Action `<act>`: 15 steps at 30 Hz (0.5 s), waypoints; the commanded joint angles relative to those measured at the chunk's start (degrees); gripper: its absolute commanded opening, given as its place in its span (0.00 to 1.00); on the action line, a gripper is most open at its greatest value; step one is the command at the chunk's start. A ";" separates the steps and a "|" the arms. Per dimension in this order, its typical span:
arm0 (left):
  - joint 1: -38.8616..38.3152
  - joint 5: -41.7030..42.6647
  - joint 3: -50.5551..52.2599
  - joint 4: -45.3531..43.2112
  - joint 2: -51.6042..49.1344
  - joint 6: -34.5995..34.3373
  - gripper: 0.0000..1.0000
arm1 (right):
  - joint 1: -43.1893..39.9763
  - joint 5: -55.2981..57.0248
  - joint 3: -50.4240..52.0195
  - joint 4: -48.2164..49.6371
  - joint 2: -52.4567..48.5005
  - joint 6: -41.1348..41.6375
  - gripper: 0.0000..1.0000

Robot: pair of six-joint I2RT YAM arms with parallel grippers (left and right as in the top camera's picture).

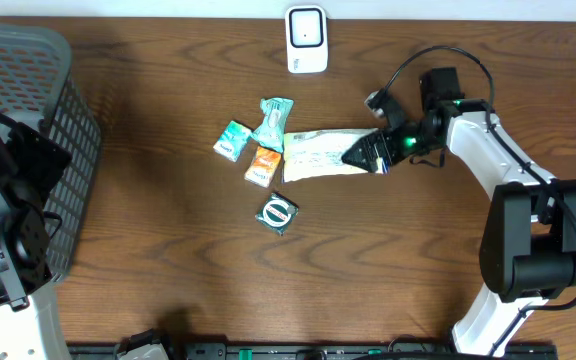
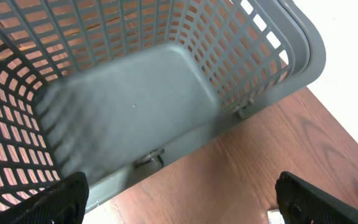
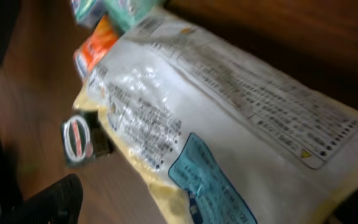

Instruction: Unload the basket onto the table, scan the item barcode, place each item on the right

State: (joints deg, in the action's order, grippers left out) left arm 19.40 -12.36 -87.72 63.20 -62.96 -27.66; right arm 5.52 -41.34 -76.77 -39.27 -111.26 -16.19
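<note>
On the counter (image 1: 148, 270), the right tool (image 1: 361, 154) sits wide open at the white bag (image 1: 313, 155), holding nothing. Left tool (image 2: 179, 202) is wide open & empty too, by the basket (image 2: 154, 93).

No word or number can be read. Just ahead of the right hand (image 3: 207, 211) lies the large pale bag (image 3: 229, 124). Its face carries dense blocks of small print, too blurred to make out, what looks like a barcode (image 3: 152, 25) at the end far from the hand, a small warning triangle (image 3: 305, 153), and a blue panel (image 3: 207, 180) nearest the hand. Beside the bag, the small square packet (image 3: 76, 138) bears a red band, its lettering unreadable
</note>
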 commanded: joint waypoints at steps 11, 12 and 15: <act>0.20 -0.33 -0.09 0.24 -0.02 -0.50 0.95 | 1.27 5.18 -0.31 8.90 -9.94 30.12 0.99; 0.20 -0.33 -0.09 0.24 -0.02 -0.50 0.95 | 1.29 2.99 -0.31 8.92 -10.34 30.12 0.99; 0.20 -0.33 -0.09 0.24 -0.02 -0.48 0.95 | 2.27 -1.84 -0.31 11.15 -11.26 34.69 0.99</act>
State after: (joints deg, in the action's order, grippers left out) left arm 19.40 -12.36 -87.72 63.22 -62.96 -27.66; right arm 6.31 -38.83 -77.58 -29.19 -119.20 11.53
